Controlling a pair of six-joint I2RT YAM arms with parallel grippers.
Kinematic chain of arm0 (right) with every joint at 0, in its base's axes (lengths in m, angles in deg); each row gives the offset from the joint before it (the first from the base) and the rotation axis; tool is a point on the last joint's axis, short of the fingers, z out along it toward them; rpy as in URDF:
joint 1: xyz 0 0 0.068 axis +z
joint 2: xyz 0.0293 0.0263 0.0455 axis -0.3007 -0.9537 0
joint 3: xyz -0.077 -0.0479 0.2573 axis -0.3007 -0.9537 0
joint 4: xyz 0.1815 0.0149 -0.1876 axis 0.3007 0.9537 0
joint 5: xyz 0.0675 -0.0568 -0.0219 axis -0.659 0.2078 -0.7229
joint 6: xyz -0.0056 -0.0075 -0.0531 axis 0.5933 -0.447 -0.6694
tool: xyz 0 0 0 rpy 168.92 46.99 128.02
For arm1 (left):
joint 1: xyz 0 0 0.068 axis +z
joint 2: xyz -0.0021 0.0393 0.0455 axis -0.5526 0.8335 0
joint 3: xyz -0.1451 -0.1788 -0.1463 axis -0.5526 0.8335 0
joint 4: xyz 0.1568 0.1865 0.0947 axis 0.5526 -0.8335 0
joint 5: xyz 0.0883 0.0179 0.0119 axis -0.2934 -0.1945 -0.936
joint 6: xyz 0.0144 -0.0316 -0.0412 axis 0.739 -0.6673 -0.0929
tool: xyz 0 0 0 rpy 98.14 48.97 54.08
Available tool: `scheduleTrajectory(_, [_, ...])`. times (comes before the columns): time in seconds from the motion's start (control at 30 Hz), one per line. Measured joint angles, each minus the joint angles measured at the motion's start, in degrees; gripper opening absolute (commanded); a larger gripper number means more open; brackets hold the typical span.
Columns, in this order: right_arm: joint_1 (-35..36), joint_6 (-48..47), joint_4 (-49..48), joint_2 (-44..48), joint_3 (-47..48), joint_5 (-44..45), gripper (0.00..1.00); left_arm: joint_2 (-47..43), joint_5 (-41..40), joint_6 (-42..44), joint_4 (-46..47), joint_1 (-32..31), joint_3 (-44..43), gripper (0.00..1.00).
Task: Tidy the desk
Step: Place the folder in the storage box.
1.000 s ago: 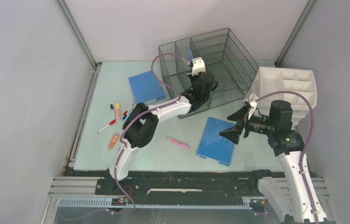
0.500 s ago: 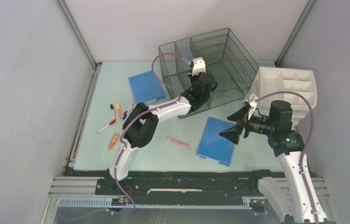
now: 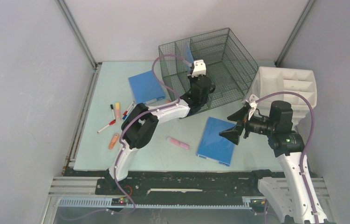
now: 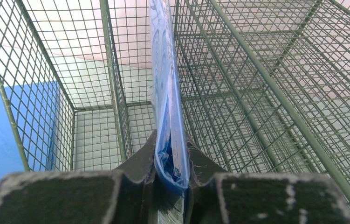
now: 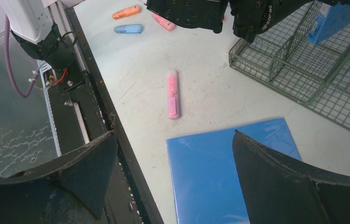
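The pale mint-green desk (image 3: 163,156) carries scattered stationery. My left gripper (image 3: 193,60) reaches into the green wire basket (image 3: 231,58) and is shut on a thin blue notebook (image 3: 189,51), held upright on edge. In the left wrist view the notebook (image 4: 164,70) stands between my fingertips (image 4: 170,140), next to a wire divider. My right gripper (image 3: 233,126) hovers open above a second blue notebook (image 3: 216,141) that lies flat on the desk. In the right wrist view that notebook (image 5: 210,177) shows between the spread jaws of my right gripper (image 5: 174,133).
A third blue notebook (image 3: 146,87) lies at the back left. Several pens and highlighters (image 3: 117,112) lie on the left, with an orange highlighter (image 3: 113,141) nearer. A pink highlighter (image 3: 178,143) sits mid-front. A white compartment organizer (image 3: 287,84) stands at the right.
The left arm has shifted slightly at the basket, still gripping the upright notebook. The right arm has not moved.
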Motion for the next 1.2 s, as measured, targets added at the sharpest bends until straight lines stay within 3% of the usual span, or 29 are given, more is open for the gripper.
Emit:
scheduleTrajectory(0.5, [0.0,-0.1,0.0,0.0,0.0,0.0,1.00,-4.9,0.2,-3.7,1.7,-1.2,7.3,0.00])
scheduleTrajectory(0.93, [0.6,-0.2,0.4,0.0,0.0,0.4,1.00,-2.8,-1.9,12.5,7.4,-1.7,4.3,0.00])
scheduleTrajectory(1.2, [1.1,-0.3,0.4,0.0,0.0,0.6,1.00,-1.0,-1.4,12.6,9.5,-1.2,3.9,0.00])
